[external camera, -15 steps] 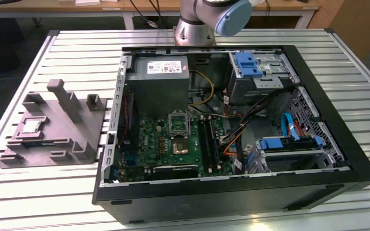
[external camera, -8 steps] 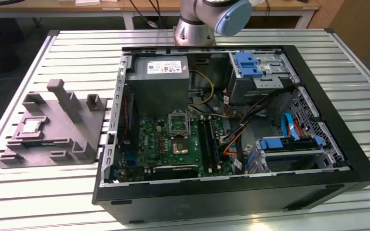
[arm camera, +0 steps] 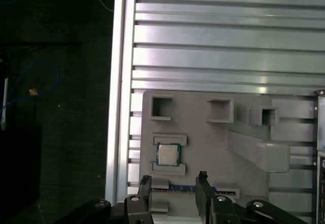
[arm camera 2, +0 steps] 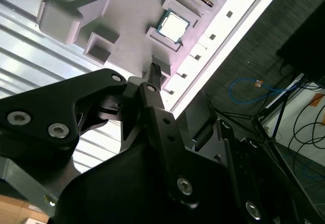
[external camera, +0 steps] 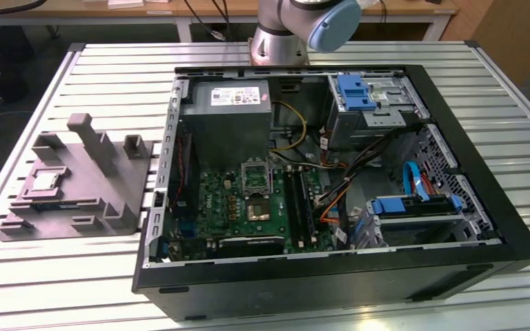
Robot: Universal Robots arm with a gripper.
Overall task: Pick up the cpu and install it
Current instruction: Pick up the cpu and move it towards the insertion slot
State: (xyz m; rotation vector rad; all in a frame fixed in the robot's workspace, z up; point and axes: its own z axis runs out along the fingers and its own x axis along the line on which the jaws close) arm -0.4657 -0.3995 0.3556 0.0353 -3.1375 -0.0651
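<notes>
The cpu (external camera: 44, 181) is a small silvery square chip lying flat in a recess of the grey moulded tray (external camera: 108, 203), on the exterior view's left. In both wrist views it rests in that recess: cpu (arm camera: 166, 154), cpu (arm camera 2: 173, 25). My gripper (arm camera: 173, 182) hovers above the tray (arm camera: 203, 137) and is open, with nothing between its black fingers (arm camera: 202, 181). It is apart from the chip, which sits well below the fingertips (arm camera 2: 156, 72). The green motherboard (external camera: 257, 207) lies inside the open computer case (external camera: 339, 283).
The tray (arm camera 2: 127, 26) has upright posts (external camera: 85, 134) and a long block (arm camera: 256, 150) near the chip. The slatted metal table (arm camera: 213, 41) ends at an edge (arm camera: 119, 82) close to the tray. Cables, drive bays and a power supply (external camera: 232, 114) crowd the case.
</notes>
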